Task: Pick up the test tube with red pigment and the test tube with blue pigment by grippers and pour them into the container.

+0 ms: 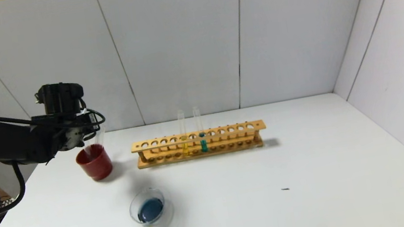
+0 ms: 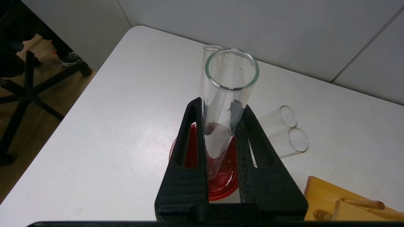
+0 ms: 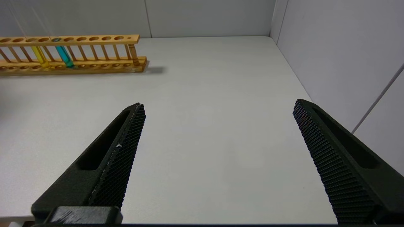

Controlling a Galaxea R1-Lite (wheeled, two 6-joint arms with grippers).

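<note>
My left gripper (image 2: 221, 105) is shut on a clear test tube (image 2: 230, 82) that holds no liquid, only droplets on its wall. The tube stands mouth up, its round end over the inside of the dark red cup (image 2: 224, 186). A second clear tube rim (image 2: 212, 48) shows just behind it. No tube with red pigment shows. The test tube with blue pigment (image 1: 203, 142) stands in the wooden rack (image 1: 228, 130), beside a yellow tube (image 1: 185, 146). The container (image 1: 133, 208) sits nearer me, dark blue liquid in it. My right gripper (image 3: 219, 107) hangs open over bare table.
The red cup (image 1: 94, 161) stands at the table's left, left of the rack (image 3: 94, 38). The table's left edge and corner are close to the cup, with a chair base (image 2: 25, 94) on the floor beyond. White walls close the back and right.
</note>
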